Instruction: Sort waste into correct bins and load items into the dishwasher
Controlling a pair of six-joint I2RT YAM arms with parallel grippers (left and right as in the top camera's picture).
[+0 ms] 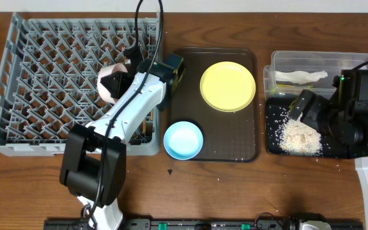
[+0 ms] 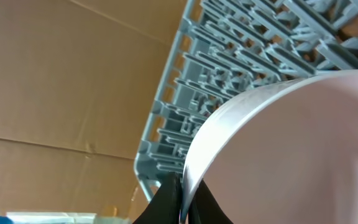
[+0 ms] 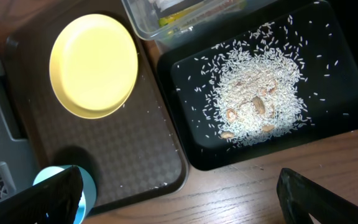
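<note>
No text, label, brand, number or sign is legible in any view.

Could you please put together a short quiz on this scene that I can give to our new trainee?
1. True or false: the yellow plate lies on the brown serving tray.
2. Short answer: what does the left gripper hold over the grey dish rack?
3. Where does the heap of rice lie? A) on the yellow plate B) in the black tray C) in the grey dish rack

Key: 1 true; 2 the white bowl, pinched at its rim; 3 B.
</note>
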